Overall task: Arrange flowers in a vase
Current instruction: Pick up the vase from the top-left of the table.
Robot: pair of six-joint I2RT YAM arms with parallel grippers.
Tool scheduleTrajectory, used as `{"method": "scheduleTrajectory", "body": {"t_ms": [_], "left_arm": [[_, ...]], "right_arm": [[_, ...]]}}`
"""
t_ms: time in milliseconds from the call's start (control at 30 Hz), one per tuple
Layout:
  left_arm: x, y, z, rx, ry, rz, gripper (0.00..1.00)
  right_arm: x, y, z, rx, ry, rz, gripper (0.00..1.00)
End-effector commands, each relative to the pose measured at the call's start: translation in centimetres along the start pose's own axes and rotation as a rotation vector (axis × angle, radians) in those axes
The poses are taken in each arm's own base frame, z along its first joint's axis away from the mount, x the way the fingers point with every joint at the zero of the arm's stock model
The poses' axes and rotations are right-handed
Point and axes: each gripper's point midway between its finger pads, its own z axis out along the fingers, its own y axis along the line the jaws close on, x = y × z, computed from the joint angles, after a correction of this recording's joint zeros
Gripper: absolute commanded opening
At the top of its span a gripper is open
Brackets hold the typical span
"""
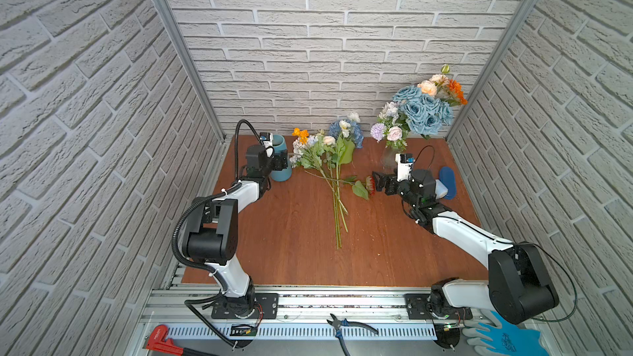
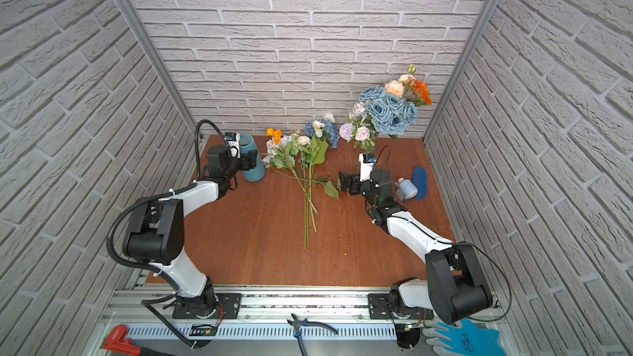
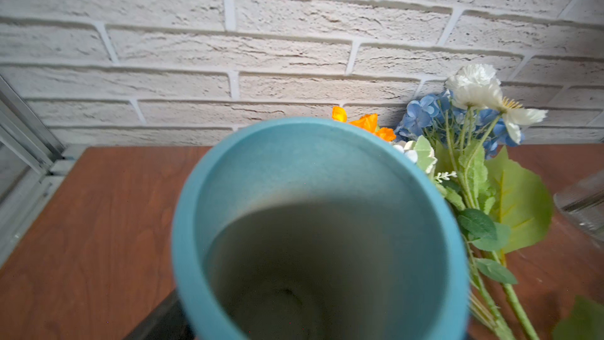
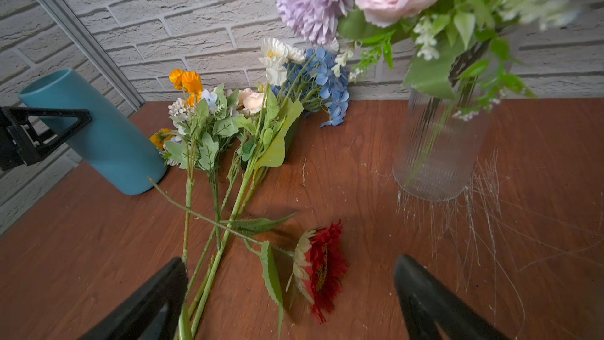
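A blue vase (image 1: 281, 166) stands at the table's back left. My left gripper (image 1: 279, 160) reaches around it, a jaw on either side; its rim (image 3: 228, 145) fills the left wrist view and hides the jaws. Loose flowers (image 1: 329, 152) lie mid-table, their stems (image 1: 337, 207) pointing toward the front. A red bloom (image 4: 322, 269) lies apart on the wood, its stem crossing the others. My right gripper (image 4: 291, 261) hangs well above it, open, holding nothing. At the back right, a clear glass vase (image 4: 438, 158) holds a bouquet (image 1: 418, 111).
A flat blue oval object (image 1: 447, 181) and a pale blue bottle (image 2: 407, 189) lie by the right wall behind my right wrist. Brick walls close in three sides. Pliers (image 1: 346, 325), a red wrench (image 1: 161, 339) and a blue glove (image 1: 500, 337) lie on the front rail.
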Motion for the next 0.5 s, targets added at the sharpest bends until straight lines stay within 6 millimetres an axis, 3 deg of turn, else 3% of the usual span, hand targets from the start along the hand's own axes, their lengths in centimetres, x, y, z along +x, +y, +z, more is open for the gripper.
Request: {"method": "scheduleTrajectory", "body": {"t_ms": [0,200,467], "left_arm": [[-2.3,-0.7,0.2,0.038,-0.102,-0.010,0.76],[-2.4,-1.3,-0.8,0.033,-0.126,0.013,0.67],[-1.6,-2.4,-4.6,-0.012,-0.106,0.058,0.64]], "right_arm": [[-0.9,0.9,-0.4,-0.023,-0.005,0.001,1.00],[-1.1,1.3,-0.3,-0.040,-0.007,0.000,1.00],[-1.1,1.8,-0.3,-0.059,-0.010,0.017,1.00]]}}
